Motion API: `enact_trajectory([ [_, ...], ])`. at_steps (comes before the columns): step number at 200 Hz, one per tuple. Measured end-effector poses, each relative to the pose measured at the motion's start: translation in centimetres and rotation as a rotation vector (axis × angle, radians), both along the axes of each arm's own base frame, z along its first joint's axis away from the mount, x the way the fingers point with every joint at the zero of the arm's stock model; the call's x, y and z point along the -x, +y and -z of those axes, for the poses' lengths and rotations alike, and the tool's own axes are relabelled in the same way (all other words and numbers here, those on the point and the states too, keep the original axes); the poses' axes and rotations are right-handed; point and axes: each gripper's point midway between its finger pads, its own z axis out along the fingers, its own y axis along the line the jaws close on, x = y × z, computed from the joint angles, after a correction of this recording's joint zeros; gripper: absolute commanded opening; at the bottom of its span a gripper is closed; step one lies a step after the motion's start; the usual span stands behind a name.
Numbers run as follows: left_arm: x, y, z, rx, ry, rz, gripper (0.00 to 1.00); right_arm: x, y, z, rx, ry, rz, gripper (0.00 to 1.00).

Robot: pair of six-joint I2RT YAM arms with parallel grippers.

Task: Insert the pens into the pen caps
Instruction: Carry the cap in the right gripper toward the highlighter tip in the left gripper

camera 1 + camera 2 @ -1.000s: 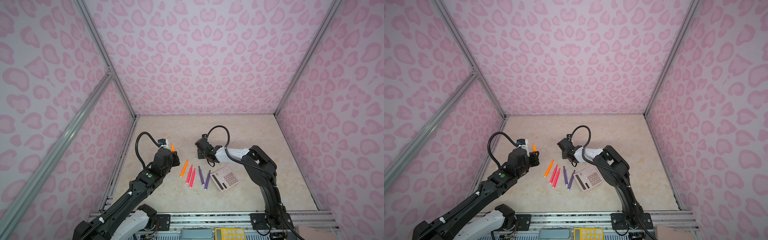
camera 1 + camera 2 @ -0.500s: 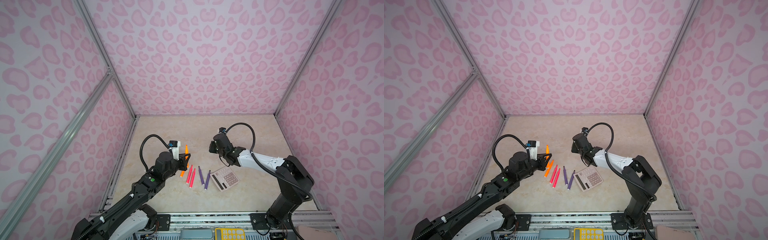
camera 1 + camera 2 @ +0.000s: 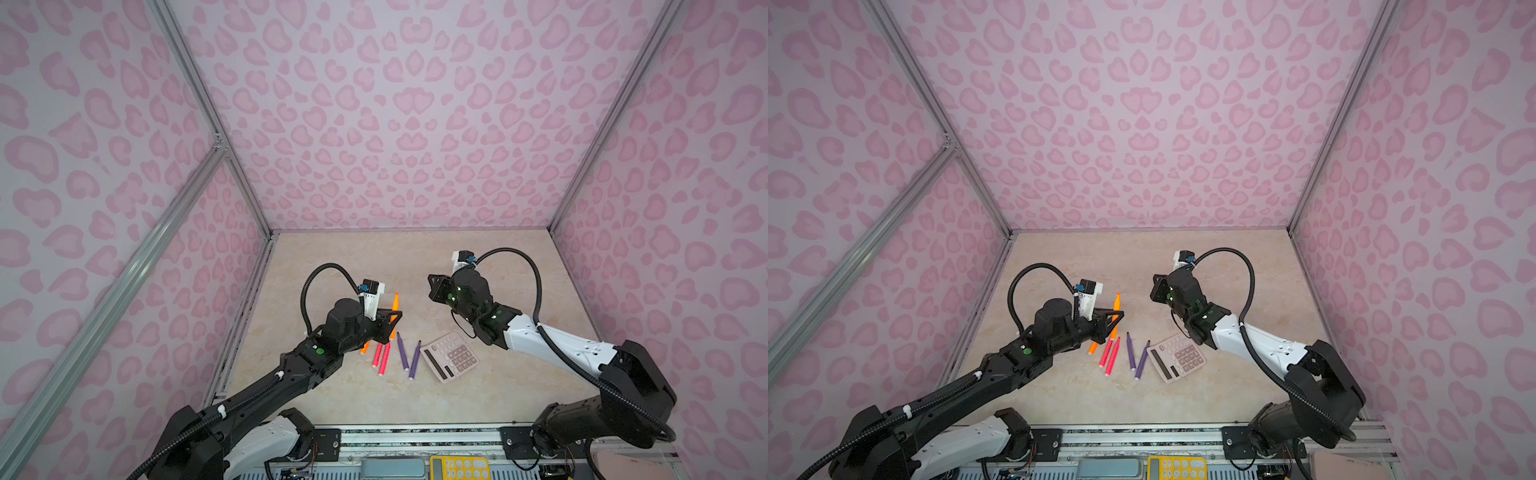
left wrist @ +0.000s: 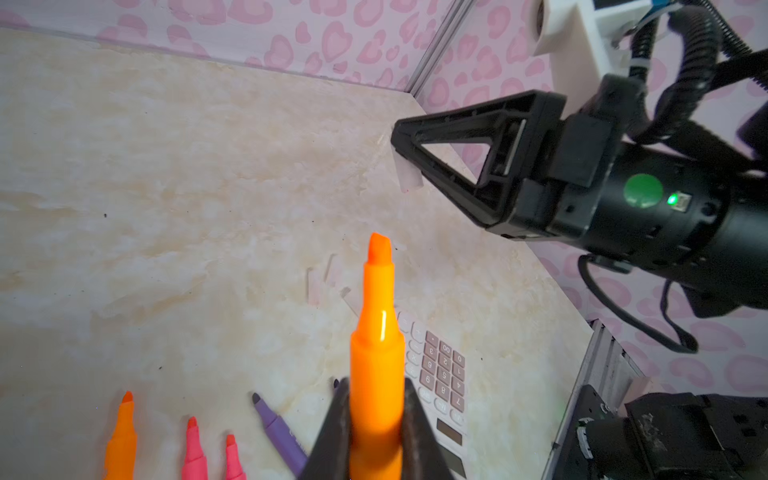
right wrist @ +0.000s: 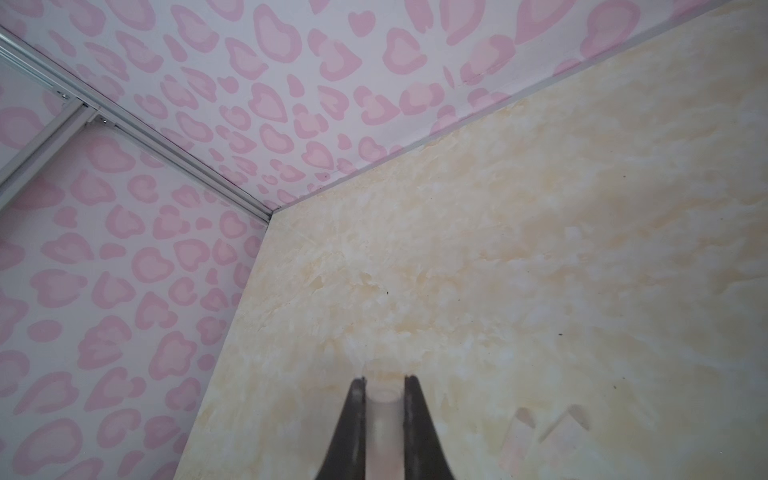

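My left gripper [image 4: 376, 390] is shut on an orange pen [image 4: 376, 353], whose bare tip points up and away toward the right gripper; both top views show this pen [image 3: 395, 305] [image 3: 1116, 305]. My right gripper [image 5: 384, 380] is shut on a clear pen cap [image 5: 384, 415] that sticks out past its fingertips [image 4: 409, 180]. The two grippers [image 3: 392, 322] [image 3: 432, 289] face each other above the table with a gap between them. On the table lie another orange pen [image 3: 365, 348], two pink-red pens [image 3: 380, 358] and two purple pens [image 3: 402, 351].
A pink calculator [image 3: 451, 360] lies just right of the purple pens. Several loose clear caps [image 4: 316, 286] [image 5: 519, 432] lie on the marble tabletop beyond the calculator. Pink patterned walls close in the table on three sides.
My left gripper has carried the orange pen to the right, over the row of pens. My right gripper has shifted right with the cap, and its arm has swung outward.
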Motion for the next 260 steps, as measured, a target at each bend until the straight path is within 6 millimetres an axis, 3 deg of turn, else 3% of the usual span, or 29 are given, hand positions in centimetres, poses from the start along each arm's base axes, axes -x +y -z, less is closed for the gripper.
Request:
enact_trajectory([
  [23, 0.9, -1.9, 0.3, -0.018, 0.005, 0.058, 0.04, 0.7, 0.1, -1.0, -0.014, -0.004, 0.018, 0.00],
  [46, 1.8, -4.2, 0.3, -0.041, -0.012, 0.126, 0.04, 1.5, -0.9, -0.9, -0.025, 0.001, 0.037, 0.00],
  [112, 2.8, -7.4, 2.0, -0.128, -0.007, 0.215, 0.04, 2.1, -2.6, -1.8, -0.030, -0.045, 0.082, 0.00],
  [142, 2.6, -7.5, 3.0, -0.162, 0.009, 0.212, 0.04, 2.2, -2.4, -2.0, -0.036, -0.054, 0.082, 0.00],
  [174, 2.3, -7.2, 3.3, -0.184, 0.010, 0.189, 0.04, 3.5, -1.0, -0.8, -0.035, -0.043, 0.030, 0.00],
  [212, 1.8, -6.9, 3.4, -0.189, 0.015, 0.153, 0.04, 4.7, 0.6, -1.7, -0.061, -0.073, -0.005, 0.00],
  [260, 1.5, -6.6, 3.4, -0.194, 0.011, 0.124, 0.04, 5.4, 0.5, -1.4, -0.067, -0.083, -0.002, 0.00],
])
